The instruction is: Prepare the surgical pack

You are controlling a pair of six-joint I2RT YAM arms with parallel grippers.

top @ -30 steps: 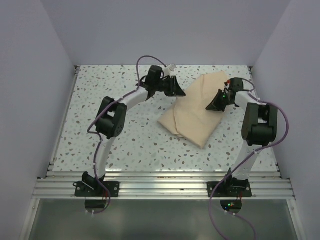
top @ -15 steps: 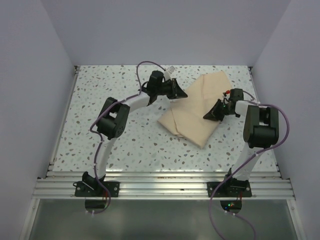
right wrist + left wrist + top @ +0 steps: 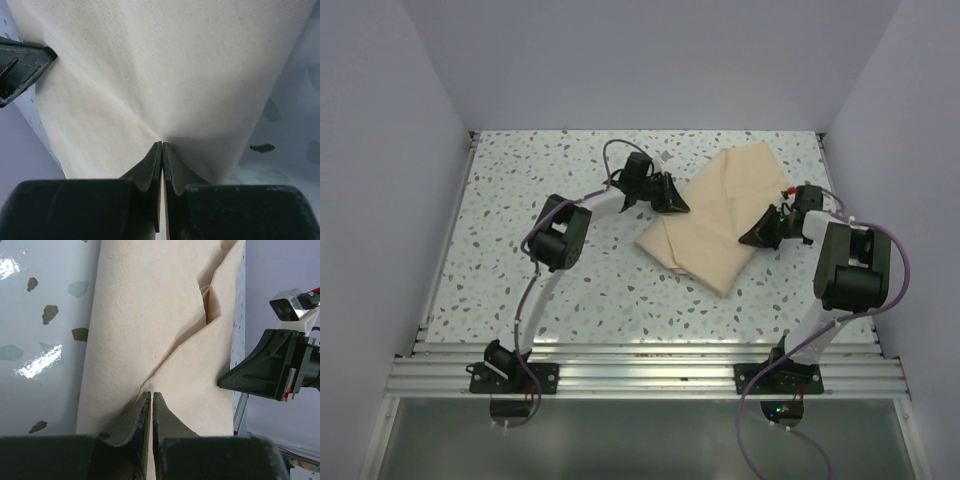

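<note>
Speckled worktop (image 3: 520,200), toward far-right corner: left claw (image 3: 151,395) & right claw (image 3: 162,145) each shut on nothing, at tan cloth (image 3: 710,220). We're unfolding, prob.; next we must open left claw.

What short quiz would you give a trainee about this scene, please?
1. True or false: the tan cloth sheet lies spread flat in a single layer.
2. What is the left tool shut on? A) a fold of the cloth B) a cable C) nothing
3. Which side of the cloth is the right tool at?
Key: 1 false, it is folded over itself; 2 C; 3 the robot's right side.
</note>
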